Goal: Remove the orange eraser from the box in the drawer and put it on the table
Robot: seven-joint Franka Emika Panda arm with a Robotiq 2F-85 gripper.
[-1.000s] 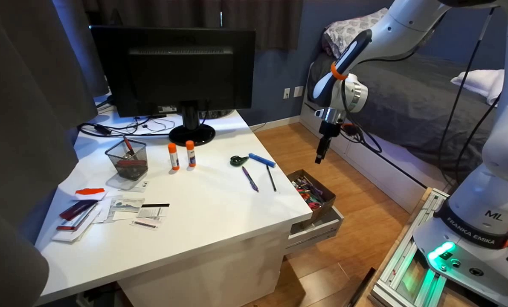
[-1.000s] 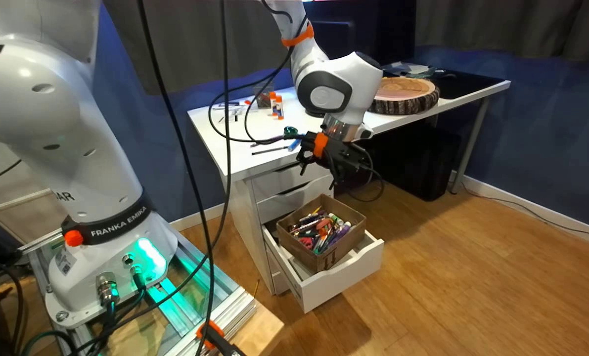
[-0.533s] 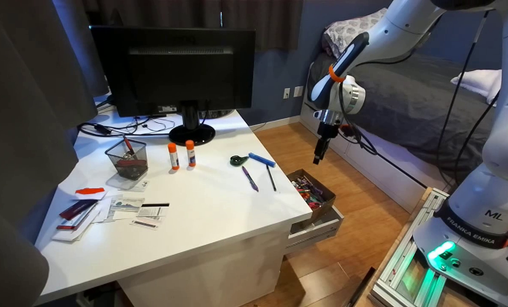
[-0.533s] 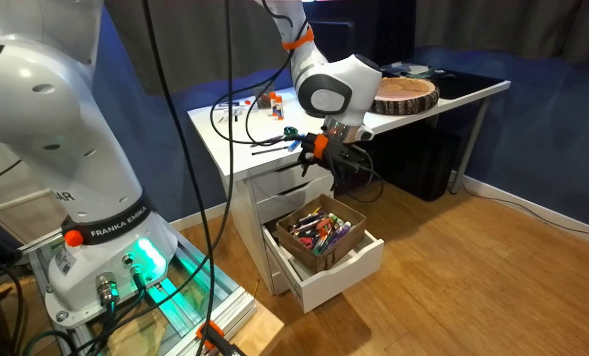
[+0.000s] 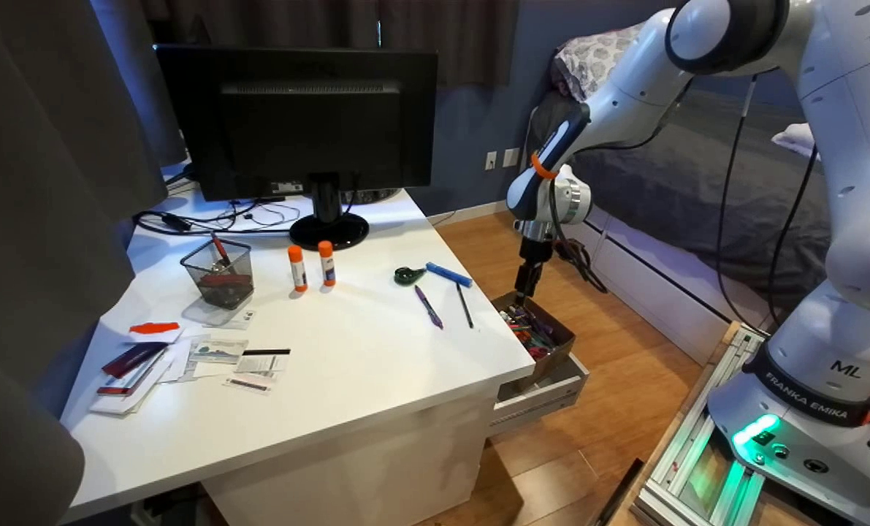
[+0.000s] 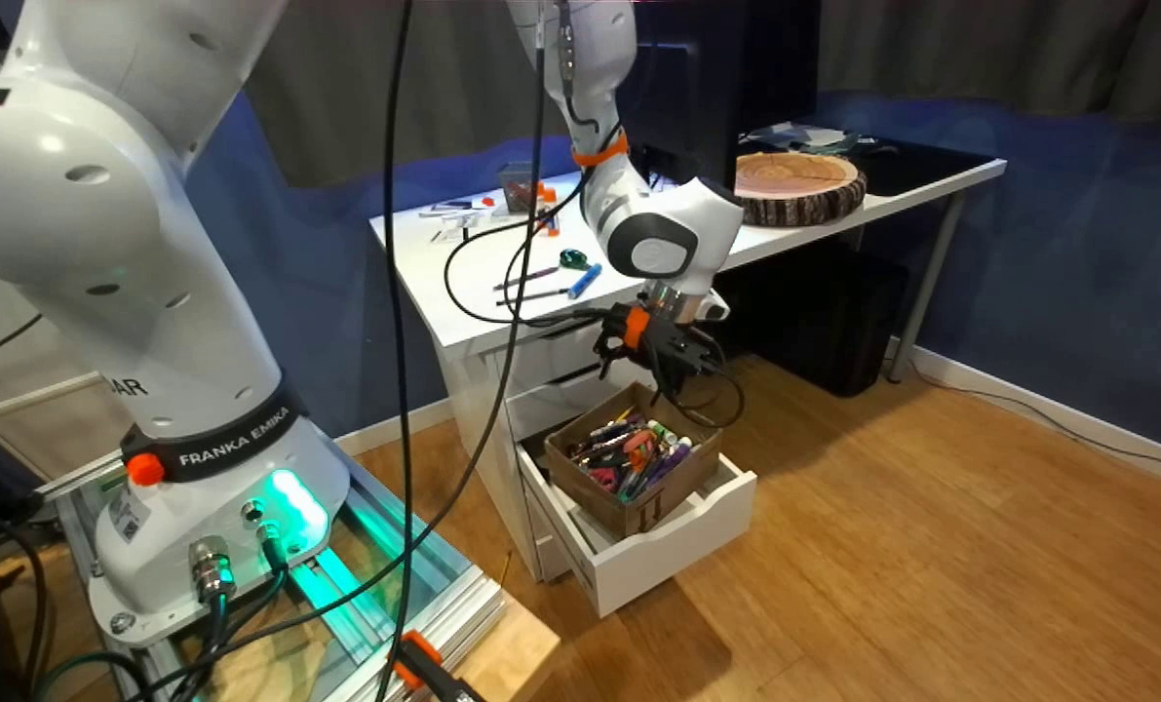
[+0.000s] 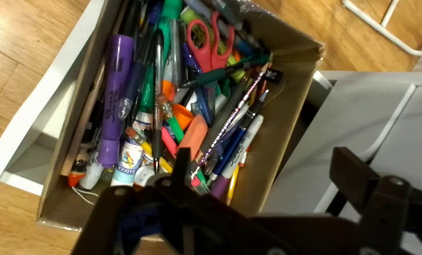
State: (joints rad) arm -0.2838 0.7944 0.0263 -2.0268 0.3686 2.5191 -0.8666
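The gripper [image 7: 261,153] hung with its jaws wide apart, holding nothing. Below — just past one jaw in the wrist view — the orange eraser [image 7: 195,132] lay among pens [image 7: 157,143] in the cardboard box [image 7: 288,102]. Scissors [image 7: 208,58] lay farther from the jaws, and the drawer [image 6: 682,556] held the box. To one side, the white table [image 5: 361,358] bore glue sticks [image 5: 298,270], well apart from the jaws.

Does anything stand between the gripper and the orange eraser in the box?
In the wrist view, nothing lies over the eraser where it shows. But a green pencil and a dark stick crowd its sides, and the box wall shows between the jaws of the open gripper, so it may hinder them.
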